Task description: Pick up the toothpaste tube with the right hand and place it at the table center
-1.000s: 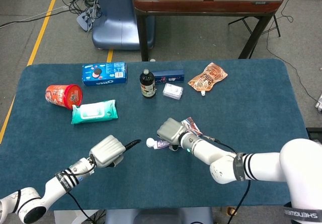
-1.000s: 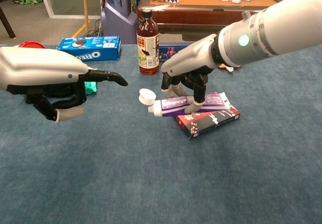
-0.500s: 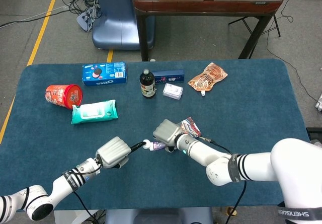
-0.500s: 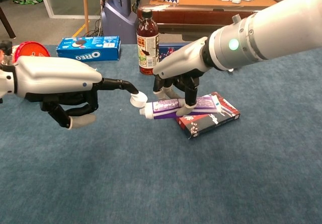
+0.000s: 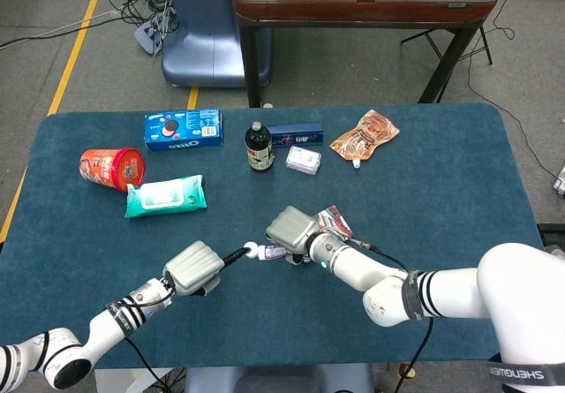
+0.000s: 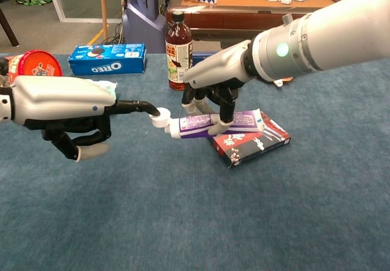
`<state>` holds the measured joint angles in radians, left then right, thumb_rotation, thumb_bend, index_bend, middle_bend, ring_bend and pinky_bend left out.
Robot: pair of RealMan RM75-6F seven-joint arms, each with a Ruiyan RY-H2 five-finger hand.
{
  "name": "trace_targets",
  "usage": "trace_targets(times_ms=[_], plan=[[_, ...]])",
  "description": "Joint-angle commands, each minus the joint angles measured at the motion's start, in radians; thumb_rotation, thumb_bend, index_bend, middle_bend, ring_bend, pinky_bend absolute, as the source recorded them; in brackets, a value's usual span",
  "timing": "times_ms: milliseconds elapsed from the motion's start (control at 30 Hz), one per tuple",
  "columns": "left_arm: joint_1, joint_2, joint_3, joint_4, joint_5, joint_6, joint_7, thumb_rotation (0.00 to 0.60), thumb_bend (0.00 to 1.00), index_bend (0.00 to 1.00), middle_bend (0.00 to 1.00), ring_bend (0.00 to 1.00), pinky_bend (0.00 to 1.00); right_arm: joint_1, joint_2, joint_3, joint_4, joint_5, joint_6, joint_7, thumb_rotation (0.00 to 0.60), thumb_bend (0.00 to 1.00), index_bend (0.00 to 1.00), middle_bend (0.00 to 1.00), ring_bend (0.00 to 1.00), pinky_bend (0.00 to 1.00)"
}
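The toothpaste tube [image 6: 207, 123], purple and white with a white cap, is gripped by my right hand [image 6: 214, 76] and held level just above the table, cap pointing left. Its tail end hangs over a dark flat box [image 6: 253, 143]. In the head view the toothpaste tube [image 5: 269, 253] pokes out left of my right hand [image 5: 291, 228], near the table's middle front. My left hand [image 6: 61, 103] has one finger stretched out, its tip touching the cap, while the other fingers are curled under with nothing in them. My left hand [image 5: 192, 268] shows at the lower left of the tube.
Along the far side stand an Oreo box [image 5: 183, 129], a red can [image 5: 111, 169], a wipes pack [image 5: 166, 195], a dark bottle [image 5: 258, 147], a blue carton [image 5: 296, 133], a small white pack [image 5: 303, 160] and an orange pouch [image 5: 365, 136].
My right hand has carried the tube slightly leftward over the dark box. My left hand has come in from the left, and its outstretched finger now touches the cap.
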<state>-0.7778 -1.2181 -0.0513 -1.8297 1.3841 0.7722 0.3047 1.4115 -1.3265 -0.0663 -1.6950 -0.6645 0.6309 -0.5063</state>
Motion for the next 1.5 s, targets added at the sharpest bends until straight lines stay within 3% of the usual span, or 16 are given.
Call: trace_targets(times_ms=[33,733,867,967,1133,1200,1300,1400,1500], plan=[[0.002,0.002,0.004,0.002,-0.002,0.005,-0.003,0.600,0.49,0.01,0.84,0.85,0.81,-0.006,0.002,0.005,0.002,-0.011,0.006,0.009,0.600,0.99,0.84,0.75,0.66,0.51],[0.023,0.005,0.021,-0.008,-0.021,0.062,-0.010,0.600,0.49,0.01,0.81,0.81,0.82,-0.086,-0.012,0.053,0.005,-0.096,0.075,0.077,0.600,0.99,0.85,0.76,0.68,0.51],[0.055,0.025,0.022,-0.018,-0.031,0.113,-0.025,0.600,0.49,0.00,0.73,0.72,0.82,-0.123,0.001,0.065,-0.002,-0.120,0.091,0.118,0.600,0.99,0.85,0.76,0.68,0.52],[0.087,0.048,0.016,-0.033,-0.057,0.153,-0.073,0.600,0.49,0.00,0.61,0.60,0.80,-0.157,0.014,0.077,-0.011,-0.152,0.101,0.160,0.600,0.99,0.85,0.76,0.68,0.52],[0.148,0.075,-0.004,-0.053,-0.085,0.226,-0.210,0.600,0.35,0.00,0.38,0.37,0.59,-0.220,0.033,0.095,-0.028,-0.220,0.114,0.241,0.600,0.99,0.85,0.76,0.68,0.54],[0.168,0.080,-0.014,-0.059,-0.090,0.247,-0.274,0.545,0.30,0.00,0.30,0.30,0.51,-0.241,0.032,0.097,-0.030,-0.246,0.120,0.262,0.600,0.99,0.85,0.76,0.68,0.55],[0.194,0.089,-0.031,-0.069,-0.090,0.265,-0.392,0.349,0.26,0.00,0.21,0.22,0.43,-0.271,0.024,0.105,-0.030,-0.278,0.118,0.305,0.600,0.99,0.85,0.76,0.68,0.57],[0.213,0.090,-0.046,-0.065,-0.074,0.280,-0.503,0.244,0.24,0.00,0.14,0.16,0.36,-0.292,0.016,0.115,-0.031,-0.311,0.111,0.342,0.600,0.99,0.85,0.76,0.69,0.59],[0.228,0.084,-0.051,-0.057,-0.055,0.292,-0.576,0.104,0.20,0.00,0.11,0.12,0.29,-0.308,0.007,0.125,-0.035,-0.340,0.112,0.364,0.600,0.99,0.85,0.76,0.70,0.61]])
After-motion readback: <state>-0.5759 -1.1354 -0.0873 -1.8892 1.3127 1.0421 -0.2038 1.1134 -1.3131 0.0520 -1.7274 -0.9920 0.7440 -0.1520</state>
